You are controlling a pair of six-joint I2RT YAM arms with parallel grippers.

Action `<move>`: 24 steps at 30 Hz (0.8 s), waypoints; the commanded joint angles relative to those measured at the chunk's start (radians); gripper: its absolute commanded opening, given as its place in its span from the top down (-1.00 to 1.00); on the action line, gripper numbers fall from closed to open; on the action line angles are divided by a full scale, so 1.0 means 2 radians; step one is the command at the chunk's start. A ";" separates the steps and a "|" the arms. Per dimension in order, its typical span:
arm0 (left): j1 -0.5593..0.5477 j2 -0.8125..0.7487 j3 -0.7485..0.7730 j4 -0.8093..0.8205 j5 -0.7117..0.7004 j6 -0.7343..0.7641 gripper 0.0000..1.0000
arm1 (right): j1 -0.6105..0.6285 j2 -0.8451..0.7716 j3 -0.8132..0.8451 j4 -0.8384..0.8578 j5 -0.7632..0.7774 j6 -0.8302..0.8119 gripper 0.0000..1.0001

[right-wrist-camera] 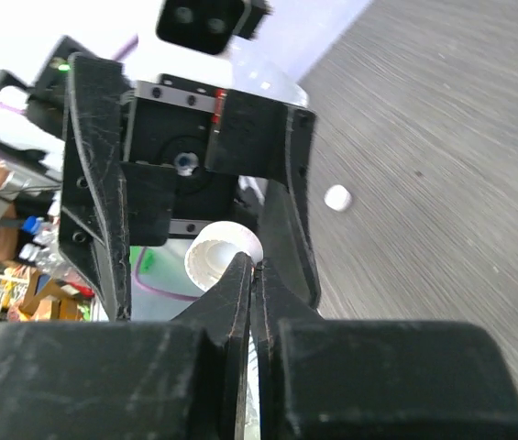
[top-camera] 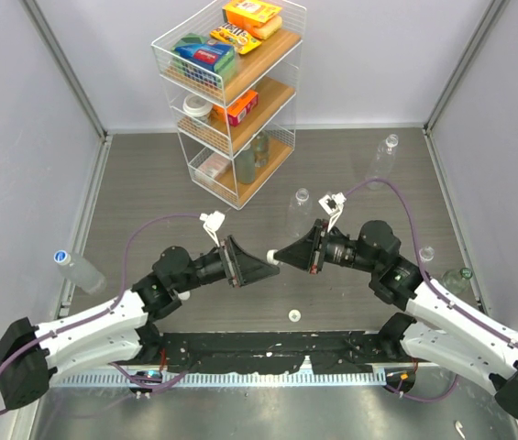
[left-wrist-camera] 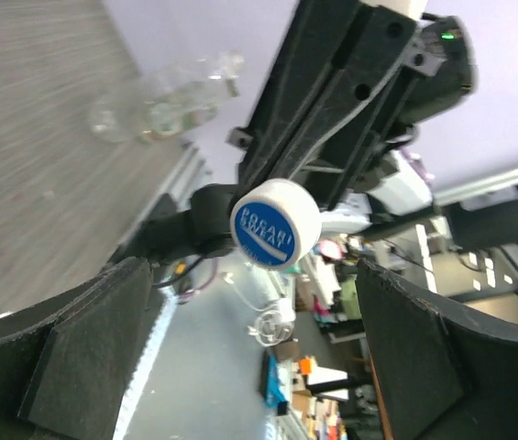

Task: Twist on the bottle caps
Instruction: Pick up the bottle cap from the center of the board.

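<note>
Saw right hand [right-wrist-camera: 251,280] clenched on small round white plastic screw cap w/ blue printed top [left-wrist-camera: 275,223], pinched at fingertips by its rim, blue face turned toward opposite arm. Held it mid-air above approx centre of dark grey wood-grain desk [top-camera: 148,174]. Found left hand [left-wrist-camera: 259,367] released, jaws spread wide, pointed head-on at cap, w/ cap at mouth of the spread fingers; saw no contact. Noted second small white cap [top-camera: 293,315] loose on desk, near arm bases, well apart from both hands. Spotted clear ribbed plastic bottle w/ blue-rimmed cap on [top-camera: 80,270] standing at desk's left edge. Spotted clear uncapped plastic bottle [top-camera: 385,158] standing far right, another clear bottle [top-camera: 300,206] just behind the hands; couldn't tell its pose. Saw white wire three-tier rack w/ wooden shelves [top-camera: 231,87] at rear, snack packs on it.
</note>
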 commanded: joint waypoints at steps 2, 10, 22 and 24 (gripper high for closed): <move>-0.003 0.013 0.014 0.204 0.055 -0.050 -0.96 | 0.002 -0.001 0.019 0.133 -0.063 0.012 0.93; -0.003 -0.040 -0.012 0.191 0.003 -0.043 -0.96 | 0.002 -0.017 0.005 0.168 -0.066 0.012 0.98; -0.003 -0.055 -0.010 0.149 -0.015 -0.033 -0.82 | 0.002 0.000 0.004 0.199 -0.103 0.020 0.97; -0.003 -0.044 -0.008 0.149 -0.016 -0.034 -0.82 | 0.003 0.004 0.009 0.200 -0.109 0.020 0.97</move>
